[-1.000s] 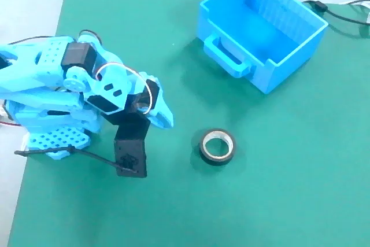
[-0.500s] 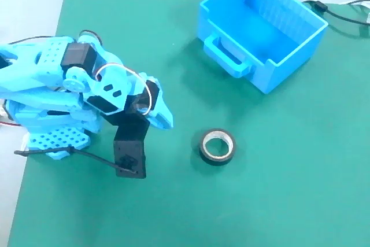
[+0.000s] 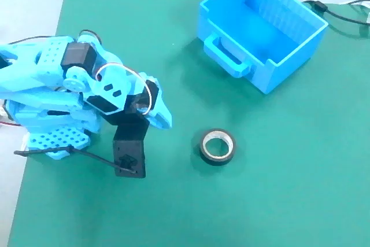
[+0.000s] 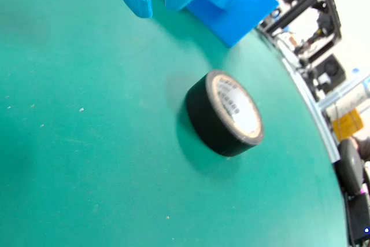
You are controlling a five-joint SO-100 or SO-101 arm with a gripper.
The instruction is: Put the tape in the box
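The tape [image 3: 218,146], a small black roll with a pale inner ring, lies flat on the green mat, right of the arm. In the wrist view the tape [image 4: 224,115] sits mid-frame, below and right of the fingertips. The box [image 3: 261,28], a bright blue bin with a loop handle facing the arm, stands at the mat's far right; in the wrist view the box [image 4: 231,10] shows behind the fingers. My gripper [image 3: 164,120] is folded low at the left, well short of the tape. In the wrist view the gripper [image 4: 157,3] has its jaws close together and empty.
The green mat [image 3: 260,201] covers the table. A black cable [image 3: 341,15] runs behind the box. Beyond the mat's edge, the wrist view shows black equipment [image 4: 312,10] and clutter.
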